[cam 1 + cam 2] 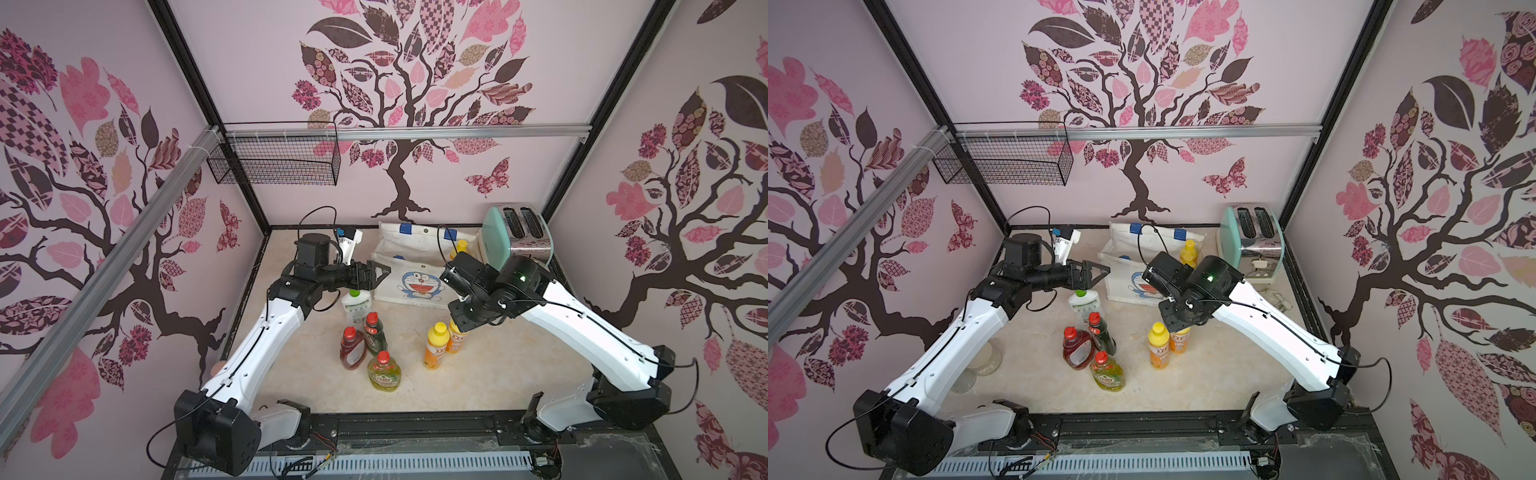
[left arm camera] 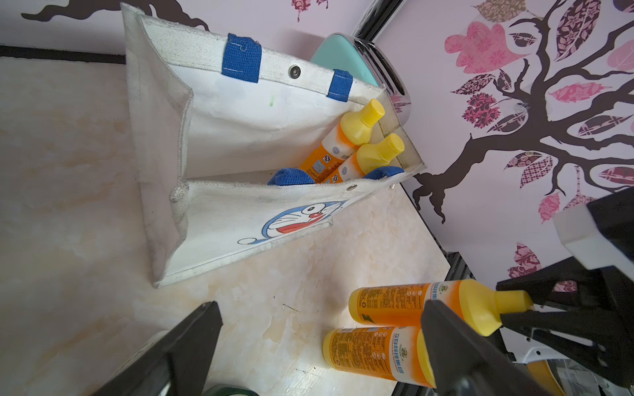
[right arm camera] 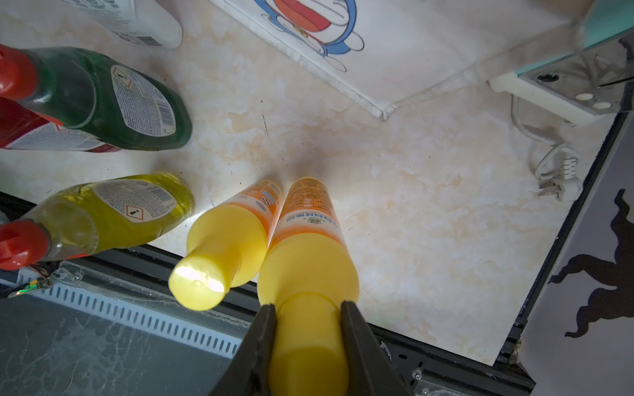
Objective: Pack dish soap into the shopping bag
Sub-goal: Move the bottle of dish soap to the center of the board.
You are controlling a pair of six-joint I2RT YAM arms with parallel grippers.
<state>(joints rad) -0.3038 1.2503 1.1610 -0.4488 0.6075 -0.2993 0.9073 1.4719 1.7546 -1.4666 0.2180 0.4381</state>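
1. The left jaws stand spread wide and empty above the white green-capped bottle [image 1: 354,308], just beside the shopping bag [image 1: 395,270]. We would leave them there, ready to steady the bag's rim.
2. The bag's mouth gapes, with two orange bottles [image 2: 343,140] leaning in its right end. We judge the free room lies to their left, so we should aim there.
3. The right jaws are pinching the yellow cap of the held orange bottle [image 3: 308,219]. We cannot tell whether its base has left the tabletop [image 3: 429,205].
4. It touches its orange neighbour [image 3: 226,240], so we should lift straight up before swinging toward the bag. We should pass clear above the rim and lower slowly.
5. Now materials, again from the left. The white bottle is opaque and flattish. The red teardrop [image 1: 352,352], the dark green teardrop [image 1: 375,332] and the yellow-green teardrop [image 1: 384,376], all red-capped, are clear, glossy and wide-bellied, and stand clustered.
6. The bag is soft, grubby canvas with blue webbing handles, and its walls may fold if nudged.
7. The orange bottles are slim cylinders with smooth, tapering caps. That makes a hard, slick hold, so the bottle is likely to slip or swing.
8. The toaster [image 1: 515,232], mint and chrome, stands just right of the bag.
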